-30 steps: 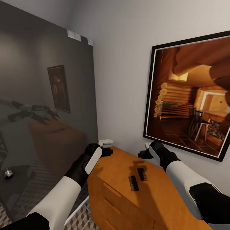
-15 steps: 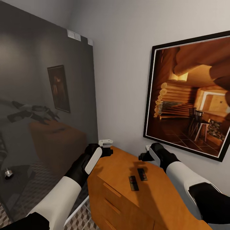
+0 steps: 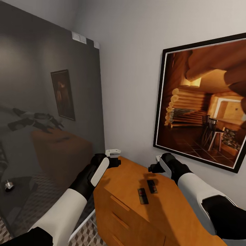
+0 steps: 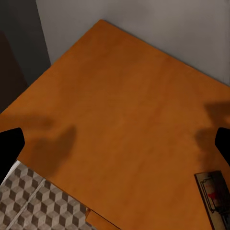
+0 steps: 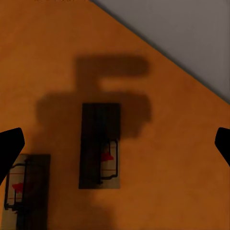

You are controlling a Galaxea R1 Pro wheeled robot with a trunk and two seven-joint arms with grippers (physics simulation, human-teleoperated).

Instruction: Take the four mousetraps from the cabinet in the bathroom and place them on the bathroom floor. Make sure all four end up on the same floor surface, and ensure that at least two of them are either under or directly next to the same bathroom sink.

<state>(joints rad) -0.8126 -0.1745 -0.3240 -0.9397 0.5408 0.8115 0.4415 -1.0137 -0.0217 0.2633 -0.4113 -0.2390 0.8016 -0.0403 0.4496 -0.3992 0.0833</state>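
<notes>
Two mousetraps (image 3: 142,195) (image 3: 152,186) lie side by side on the flat top of the orange-brown cabinet (image 3: 126,181). In the right wrist view both traps show directly below, one (image 5: 99,146) centred and the other (image 5: 26,191) off to one side. My right gripper (image 3: 155,166) (image 5: 115,143) hovers open just above and behind them, nothing between its fingers. My left gripper (image 3: 114,160) (image 4: 115,143) is open over the cabinet's far left corner, with one mousetrap (image 4: 213,194) at the edge of its wrist view. Patterned bathroom floor (image 4: 33,206) shows beside the cabinet.
A large dark reflective panel (image 3: 48,112) stands close on the left of the cabinet. A framed picture (image 3: 205,102) hangs on the wall right behind the cabinet. Cube-patterned tiles (image 3: 85,235) show at the lower left.
My right gripper has eased slightly down toward the traps. The left arm, the traps and the camera have not moved.
</notes>
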